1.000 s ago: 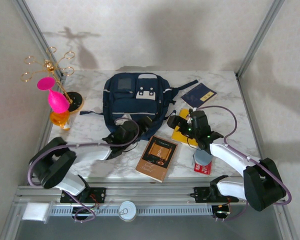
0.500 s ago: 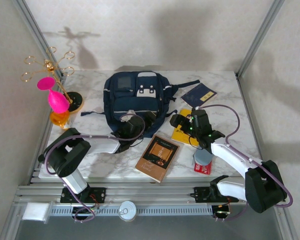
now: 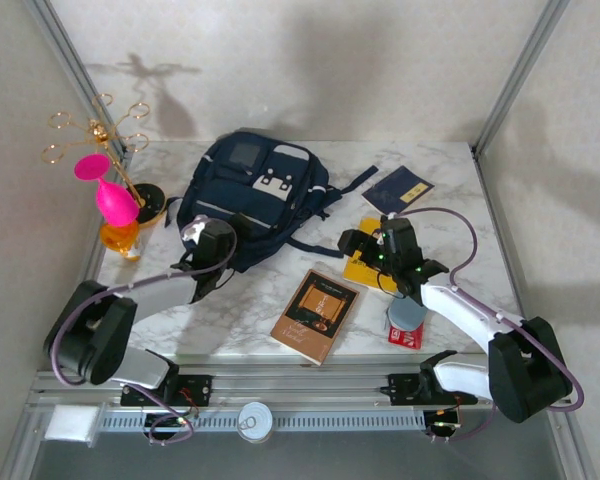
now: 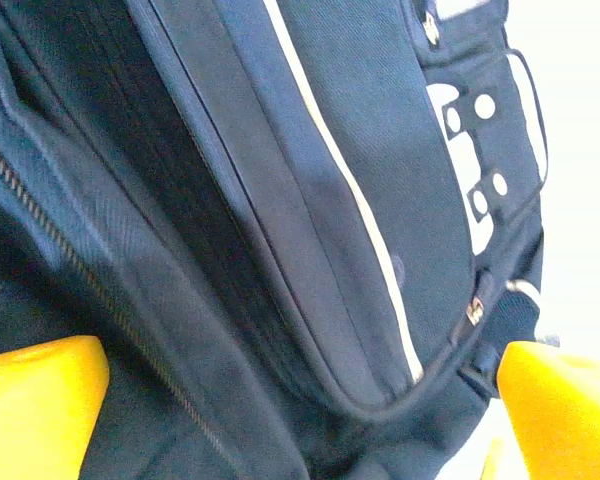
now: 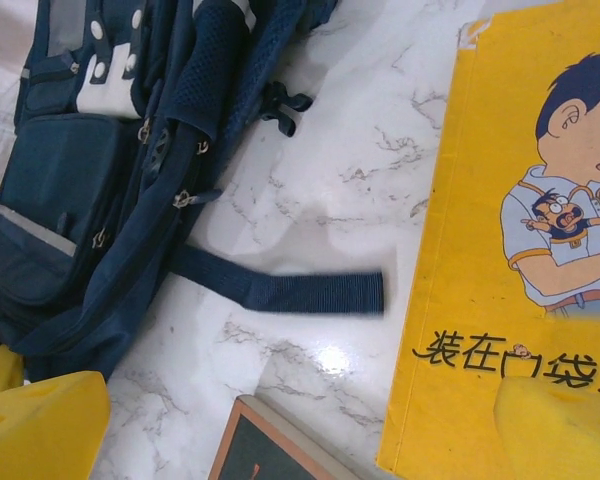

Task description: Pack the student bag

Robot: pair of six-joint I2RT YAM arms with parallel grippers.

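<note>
Marble tabletop, navy fabric student bag, left end effector, right end effector, both wide

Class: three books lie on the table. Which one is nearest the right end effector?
The yellow comic book, cartoon man on its cover, right beneath the right end effector; the brown book and navy booklet lie farther off.

Matt navy woven cloth on the student bag; marble-look table gleams glossy; yellow comic book, smooth paper cover.
</note>
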